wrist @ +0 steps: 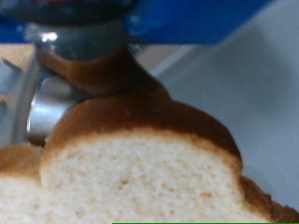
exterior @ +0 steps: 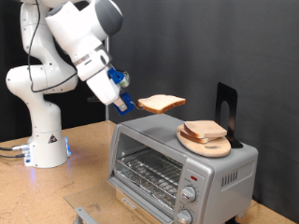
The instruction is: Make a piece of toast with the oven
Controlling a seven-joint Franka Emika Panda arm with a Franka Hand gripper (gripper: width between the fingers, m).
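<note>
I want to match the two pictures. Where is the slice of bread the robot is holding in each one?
Exterior view: pale, brown-crusted bread slice in the middle, in the gripper, above the silver toaster oven.
Wrist view: bread slice fills the frame, close up.
Shared landmark: the gripper's blue part.

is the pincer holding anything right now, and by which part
Yes: the pincer holds a flat pale slice of bread with a tan-brown crust by one crust edge, level in the air above the boxy silver toaster oven.
</note>
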